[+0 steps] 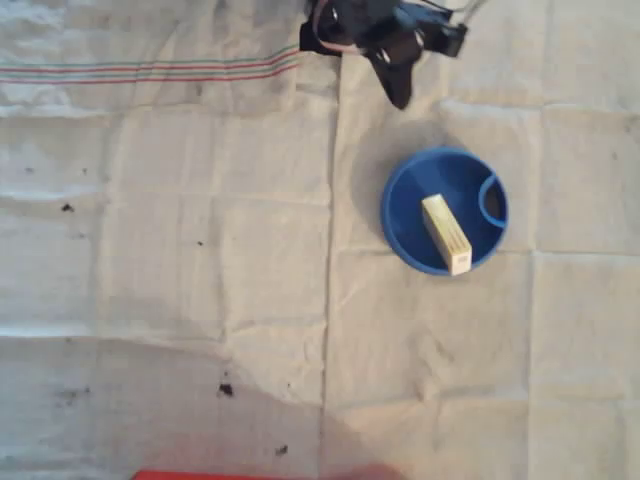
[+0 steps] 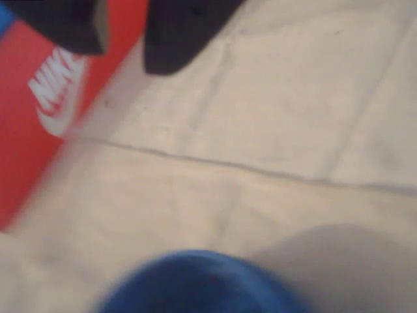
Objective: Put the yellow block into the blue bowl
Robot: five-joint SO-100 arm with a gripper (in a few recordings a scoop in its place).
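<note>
Yellow block (image 1: 446,234) seen lying tilted inside blue bowl (image 1: 404,215), one end propped on rim. Gripper (image 2: 124,49) seen clear of bowl, jaws apart, nothing held. Block judged light, rigid, smooth; best gripped across narrow width at mid-length. Task judged done.

The overhead view is bright and washed out, the pale cloth (image 1: 200,250) near overexposed toward the upper right. A broad soft shadow darkens the cloth's lower left corner, and a fainter one lies just to the upper left of the blue bowl (image 1: 405,215), so light seems to come from the right. Focus there is soft but edges stay readable. The wrist view is dimmer, warmer and heavily blurred: the tool (image 2: 120,39) is a dark smear, the red box (image 2: 32,130) streaks, and the bowl's rim at the bottom is fully out of focus, with a grey shadow beside it.
</note>
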